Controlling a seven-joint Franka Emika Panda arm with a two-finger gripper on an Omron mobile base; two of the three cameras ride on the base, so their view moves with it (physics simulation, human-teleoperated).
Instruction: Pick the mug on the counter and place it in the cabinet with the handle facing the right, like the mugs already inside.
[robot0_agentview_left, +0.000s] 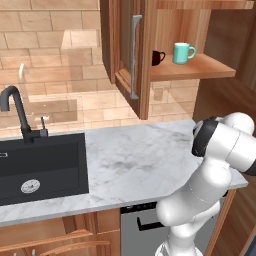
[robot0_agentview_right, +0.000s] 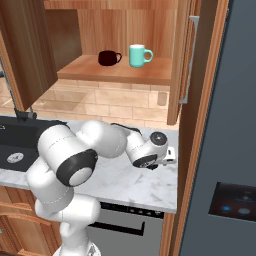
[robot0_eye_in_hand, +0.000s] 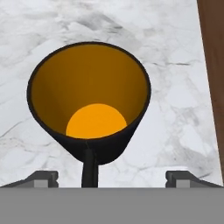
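The mug stands upright on the marble counter, black outside and yellow-orange inside. I look down into it at a slant. Its dark loop handle points toward the bottom of the hand view, between my fingertips. My gripper hovers over it, open, with one fingertip on each side of the handle and nothing held. The cabinet hangs open above the counter, its wooden shelf carrying a dark mug and a teal mug.
A black sink and faucet lie at the counter's left. The cabinet door with its grey bar handle stands open. A dark wood panel borders the counter's right end, next to a tall grey appliance.
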